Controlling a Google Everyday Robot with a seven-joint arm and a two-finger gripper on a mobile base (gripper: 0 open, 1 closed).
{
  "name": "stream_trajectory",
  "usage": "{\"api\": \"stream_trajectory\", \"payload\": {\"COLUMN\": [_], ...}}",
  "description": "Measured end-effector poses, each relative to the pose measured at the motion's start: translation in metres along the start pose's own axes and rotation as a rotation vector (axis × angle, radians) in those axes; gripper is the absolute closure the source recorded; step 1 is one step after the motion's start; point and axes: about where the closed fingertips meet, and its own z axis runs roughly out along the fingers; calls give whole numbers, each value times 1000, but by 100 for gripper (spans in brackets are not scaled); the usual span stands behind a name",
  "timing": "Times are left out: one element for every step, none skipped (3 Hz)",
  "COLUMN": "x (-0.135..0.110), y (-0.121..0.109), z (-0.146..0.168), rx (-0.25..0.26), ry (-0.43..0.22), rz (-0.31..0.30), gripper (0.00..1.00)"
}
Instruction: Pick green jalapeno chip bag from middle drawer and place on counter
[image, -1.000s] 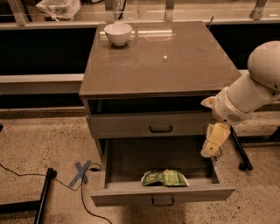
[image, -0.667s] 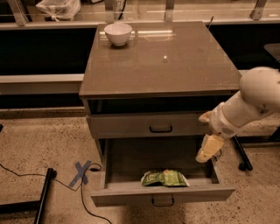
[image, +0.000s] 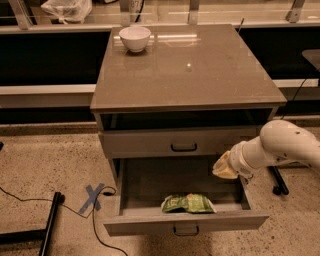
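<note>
The green jalapeno chip bag (image: 188, 203) lies flat near the front of the pulled-out middle drawer (image: 150, 182), just behind its narrow front panel with the black loop handle. My gripper (image: 223, 166) hangs at the end of the white arm coming in from the right. It is over the drawer's right side, above and to the right of the bag and apart from it. The glossy grey-brown counter (image: 200, 70) tops the cabinet.
A white bowl (image: 135, 37) stands at the counter's back left. The grey drawer with the taller front panel (image: 150, 143) is closed above the open one. A blue tape cross (image: 92, 196), a black cable and a black stand leg (image: 49, 225) lie on the floor to the left.
My arm has moved down and slightly left. The gripper has moved from beside the cabinet's right edge to over the open drawer's right side. The bag has not moved.
</note>
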Motion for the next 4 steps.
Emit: {"api": "stream_trajectory", "payload": {"x": [-5, 0, 4, 12], "y": [1, 7, 14, 20], "z": [38, 68, 89, 109], "rx": [-19, -56, -92, -142], "ry": [-37, -80, -92, -92], "rz": [-34, -2, -7, 7], "gripper": [83, 85, 82, 71]}}
